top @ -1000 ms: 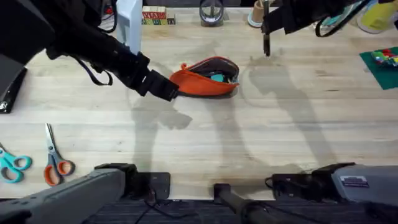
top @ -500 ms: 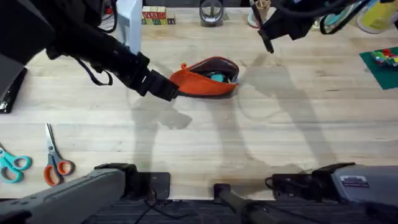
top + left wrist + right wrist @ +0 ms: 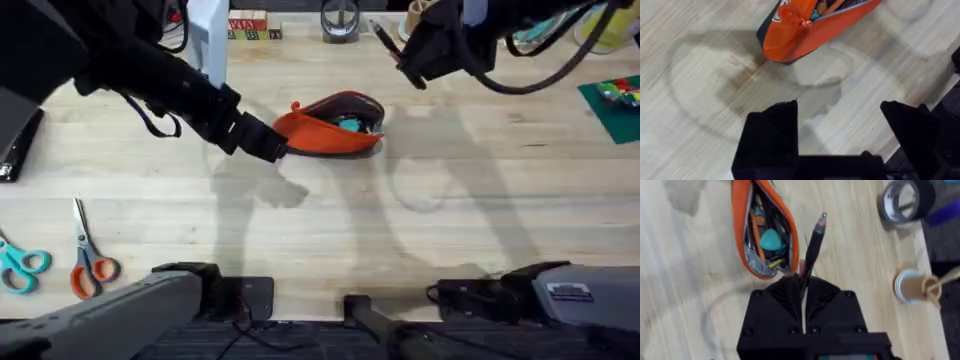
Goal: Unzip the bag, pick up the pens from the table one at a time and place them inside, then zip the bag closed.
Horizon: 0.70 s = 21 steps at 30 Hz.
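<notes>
Orange bag [image 3: 333,125] lying unzipped mid-table [image 3: 450,230], teal bits showing inside; right gripper [image 3: 803,287] up above and beside it, fingers pinched on a black pen [image 3: 813,245]; left gripper [image 3: 840,135] spread wide, parked just off the bag's end.

Soft orange cloth bag [image 3: 330,127], glossy black plastic pen [image 3: 812,245], matt pale wood-grain table [image 3: 450,230]

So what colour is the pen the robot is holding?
Black; the pen shows best in the right wrist view.
</notes>
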Available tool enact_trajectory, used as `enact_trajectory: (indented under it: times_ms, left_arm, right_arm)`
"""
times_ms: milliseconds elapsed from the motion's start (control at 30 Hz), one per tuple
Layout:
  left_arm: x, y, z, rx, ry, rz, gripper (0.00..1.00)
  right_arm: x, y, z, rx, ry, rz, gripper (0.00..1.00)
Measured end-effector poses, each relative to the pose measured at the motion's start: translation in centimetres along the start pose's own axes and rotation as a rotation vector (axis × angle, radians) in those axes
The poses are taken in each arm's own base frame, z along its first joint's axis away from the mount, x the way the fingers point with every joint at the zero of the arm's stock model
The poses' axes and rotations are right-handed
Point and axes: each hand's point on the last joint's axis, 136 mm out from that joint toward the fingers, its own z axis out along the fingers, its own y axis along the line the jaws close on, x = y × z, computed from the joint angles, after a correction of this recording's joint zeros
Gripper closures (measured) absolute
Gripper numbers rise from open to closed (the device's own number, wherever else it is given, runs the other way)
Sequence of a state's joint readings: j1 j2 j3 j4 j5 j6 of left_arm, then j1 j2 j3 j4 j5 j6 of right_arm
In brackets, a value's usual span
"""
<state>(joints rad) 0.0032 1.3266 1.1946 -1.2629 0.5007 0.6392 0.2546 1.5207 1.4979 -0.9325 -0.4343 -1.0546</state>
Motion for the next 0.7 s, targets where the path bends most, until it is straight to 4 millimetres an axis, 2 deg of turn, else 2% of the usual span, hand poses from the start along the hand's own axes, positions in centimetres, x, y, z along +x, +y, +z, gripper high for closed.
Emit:
enact_trajectory:
  times_ms: [133, 467, 667, 700]
  left_arm:
    - [0.0, 0.0, 0.0, 0.000, 0.000, 0.000, 0.006]
    - [0.0, 0.0, 0.0, 0.000, 0.000, 0.000, 0.006]
    - [0.0, 0.0, 0.0, 0.000, 0.000, 0.000, 0.006]
    - [0.0, 0.0, 0.0, 0.000, 0.000, 0.000, 0.006]
  right_arm:
    - [-0.7, 0.5, 0.4, -0.037, -0.040, -0.036, 0.970]
    - [-1.2, 2.0, 3.8, -0.145, -0.050, -0.084, 0.970]
    - [-0.6, 2.7, 6.1, -0.210, -0.031, -0.087, 0.970]
    - [0.1, 2.8, 7.2, -0.237, -0.016, -0.076, 0.970]
